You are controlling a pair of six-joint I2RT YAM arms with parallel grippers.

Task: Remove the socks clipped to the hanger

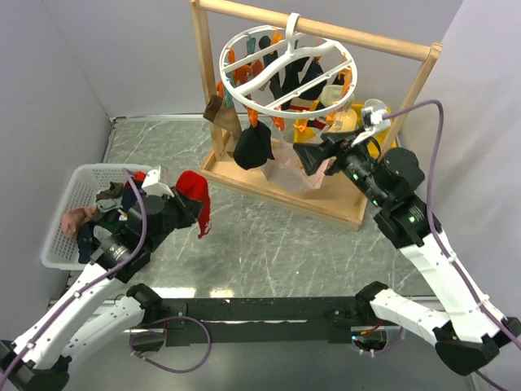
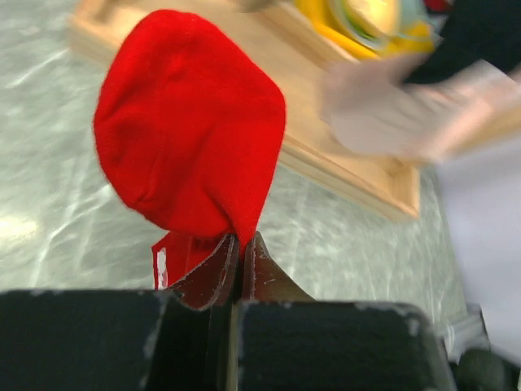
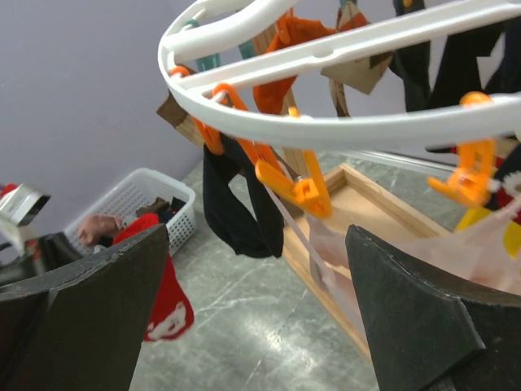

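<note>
At the left, a white basket (image 1: 89,173) with a few socks in it is seen beside the left gripper (image 1: 187,204). This gripper is closed tight on a red sock (image 1: 198,199), which is held by one edge and hangs free over the table, to the right of the basket. It is judged that the sock should be carried fully over the basket rim before the jaws are opened, so that it is not dropped on the table. In the middle, the hanger (image 1: 281,108) is hung by its hook from a wooden rail (image 1: 366,39), and many socks are clipped under its ring, among them a black sock (image 1: 252,147) and a pale pink sock (image 1: 289,171) lower down. At the right, the right gripper (image 1: 313,155) is held wide open and empty, just under the ring and close to the pink sock. The next sock should be taken by the fabric just under its orange clip (image 3: 305,191) and pulled straight down, slowly, so that the ring is not swung.
</note>
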